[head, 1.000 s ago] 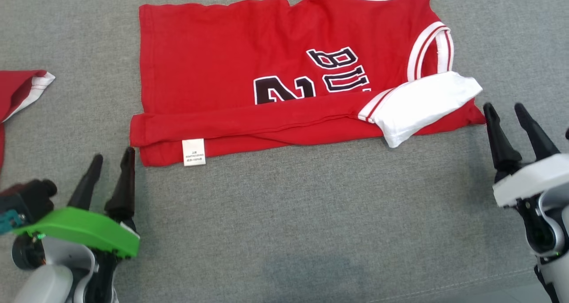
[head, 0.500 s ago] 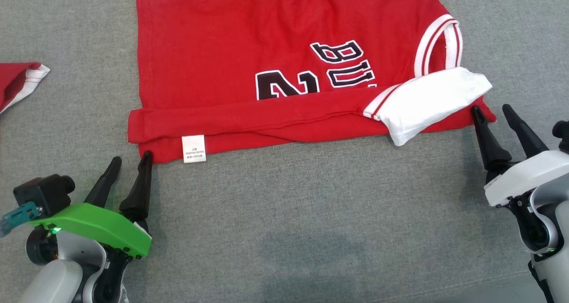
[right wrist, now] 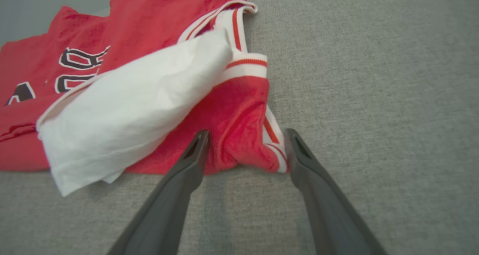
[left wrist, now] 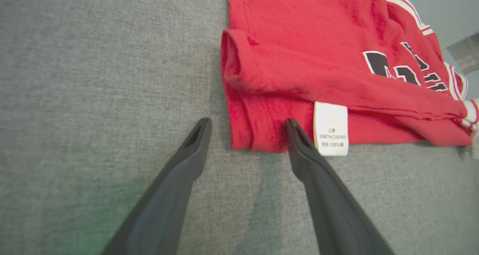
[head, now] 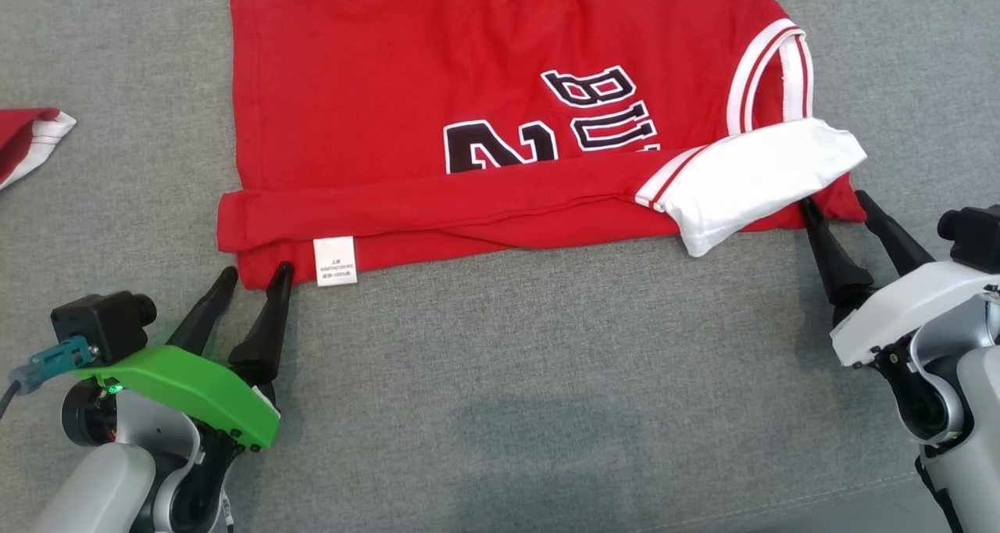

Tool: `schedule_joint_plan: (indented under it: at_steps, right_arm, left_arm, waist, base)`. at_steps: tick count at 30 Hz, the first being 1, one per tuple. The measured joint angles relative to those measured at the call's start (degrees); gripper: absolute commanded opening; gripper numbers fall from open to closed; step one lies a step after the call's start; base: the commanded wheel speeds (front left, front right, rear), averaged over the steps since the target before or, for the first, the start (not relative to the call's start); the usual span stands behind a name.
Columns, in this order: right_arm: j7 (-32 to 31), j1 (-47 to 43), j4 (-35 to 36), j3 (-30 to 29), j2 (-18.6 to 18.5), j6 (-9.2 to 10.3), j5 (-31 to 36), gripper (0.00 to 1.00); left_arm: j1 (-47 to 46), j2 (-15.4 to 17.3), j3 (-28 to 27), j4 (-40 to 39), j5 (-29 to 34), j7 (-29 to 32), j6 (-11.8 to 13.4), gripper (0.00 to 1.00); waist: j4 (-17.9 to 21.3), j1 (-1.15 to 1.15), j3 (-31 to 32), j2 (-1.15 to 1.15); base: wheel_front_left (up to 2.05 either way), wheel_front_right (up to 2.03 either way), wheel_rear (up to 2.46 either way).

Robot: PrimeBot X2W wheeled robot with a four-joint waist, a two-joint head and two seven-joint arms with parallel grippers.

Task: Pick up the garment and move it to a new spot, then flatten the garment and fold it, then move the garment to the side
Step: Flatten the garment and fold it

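A red basketball jersey [head: 406, 119] with black lettering and white trim lies flat on the grey cloth surface [head: 547, 377], its near edge folded over. A white care label [head: 335, 261] hangs at its near left. My left gripper [head: 256, 272] is open, its fingers straddling the jersey's near left corner [left wrist: 250, 135]. My right gripper [head: 834, 199] is open too, fingers on either side of the near right corner [right wrist: 247, 150], beside a white sleeve [head: 750, 181] folded onto the red.
Another red and white piece of cloth [head: 27, 138] lies at the far left edge of the head view. The grey surface stretches bare toward me between the two arms.
Both grippers have moved forward to the jersey's near corners, the left one also rightward and the right one leftward. The head view has shifted slightly.
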State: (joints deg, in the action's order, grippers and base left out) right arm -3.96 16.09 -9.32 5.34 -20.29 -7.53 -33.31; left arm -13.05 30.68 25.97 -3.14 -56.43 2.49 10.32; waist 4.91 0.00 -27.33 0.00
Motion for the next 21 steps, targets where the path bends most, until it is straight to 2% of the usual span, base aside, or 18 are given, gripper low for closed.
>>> schedule_joint_plan:
  at_steps: [1, 3, 4, 5, 6, 7, 8, 14, 21]
  right_arm:
    - [-0.12, 0.21, -0.14, 0.21, -0.02, 0.0, 0.0, 1.0]
    - [-0.76, 0.76, -0.42, 0.89, -0.18, 0.01, 0.0, 1.0]
    - [-1.0, 0.97, -0.52, 1.16, -0.27, 0.01, -0.02, 1.0]
    - [-1.03, 1.19, -0.63, 1.36, -0.34, 0.01, -0.12, 0.61]
    - [-1.54, 1.49, -0.79, 1.72, -0.46, 0.04, -0.42, 0.38]
    - [-1.57, 1.73, -0.88, 1.9, -0.54, 0.04, -0.45, 0.24]
    - [-1.65, 1.9, -0.89, 2.13, -0.6, 0.04, -0.66, 0.0]
    - [-5.49, 1.85, 0.44, 3.92, -2.33, 0.02, -4.26, 0.0]
    - [-14.91, 0.55, 7.3, 2.56, -6.7, 0.03, -14.05, 0.0]
  left_arm:
    - [-0.16, 0.03, 0.1, 0.0, 0.03, 0.07, 0.0, 0.54]
    - [-0.7, 0.31, 0.53, -0.08, 0.25, 0.57, -0.24, 0.11]
    - [-0.92, 0.44, 0.6, -0.08, 0.38, 0.75, -0.27, 0.0]
    - [-1.15, 0.52, 0.74, -0.07, 0.41, 0.97, -0.45, 0.0]
    - [-1.46, 0.7, 0.96, -0.05, 0.55, 1.18, -0.76, 0.0]
    - [-1.67, 0.73, 1.07, -0.01, 0.54, 1.25, -0.94, 0.0]
    - [-1.82, 0.74, 1.37, 0.02, 0.54, 1.66, -1.34, 0.0]
    - [-1.98, 0.91, 1.86, -0.13, -0.75, 3.05, -3.14, 0.0]
    - [-1.31, 3.2, 0.51, -4.75, -5.54, 6.94, -5.06, 0.0]
  waist:
    - [0.04, 0.0, -0.14, 0.0]
    - [0.08, 0.0, -0.44, 0.0]
    - [0.09, 0.0, -0.61, 0.0]
    - [0.1, 0.0, -0.78, 0.0]
    - [0.09, 0.0, -0.95, 0.0]
    - [0.08, 0.0, -1.08, 0.0]
    - [0.06, 0.0, -1.19, 0.0]
    - [0.01, 0.0, -0.19, 0.0]
    - [0.04, 0.0, 1.75, 0.0]
  base:
    - [0.0, 0.0, 0.0]
    - [0.0, 0.0, 0.0]
    - [0.0, 0.0, 0.0]
    - [0.0, 0.0, 0.0]
    - [0.0, 0.0, 0.0]
    - [0.0, 0.0, 0.0]
    - [0.0, 0.0, 0.0]
    - [0.0, 0.0, 0.0]
    - [0.0, 0.0, 0.0]
